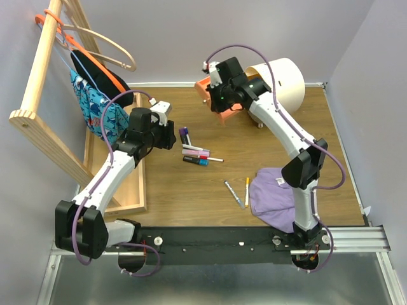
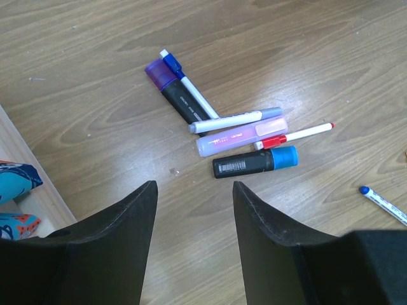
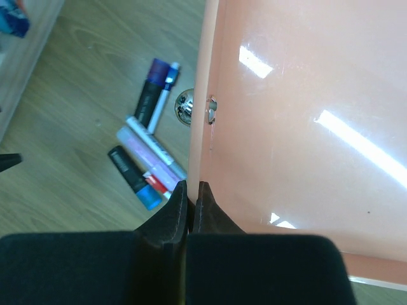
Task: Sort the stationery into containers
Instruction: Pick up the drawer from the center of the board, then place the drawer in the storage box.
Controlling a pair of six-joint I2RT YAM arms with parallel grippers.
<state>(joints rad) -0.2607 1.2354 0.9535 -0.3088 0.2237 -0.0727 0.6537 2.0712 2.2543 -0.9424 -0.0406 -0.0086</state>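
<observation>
My left claw hangs part open over bare wood, gripping nothing, just beside the wooden tray. Ahead of it lies the heap of markers, touching one another. My left wrist view tells them apart: a purple-capped black marker, a blue-capped white pen along it, a grey-ended white pen, a lilac highlighter, a thin red-tipped pen and a blue-capped black marker. My right claw is pinched onto the front wall of the orange drawer, which stands out of the cream drawer unit. Its silver knob shows clearly at that wrist. Only the top view shows two loose pens near the purple cloth, clear of my right arm.
</observation>
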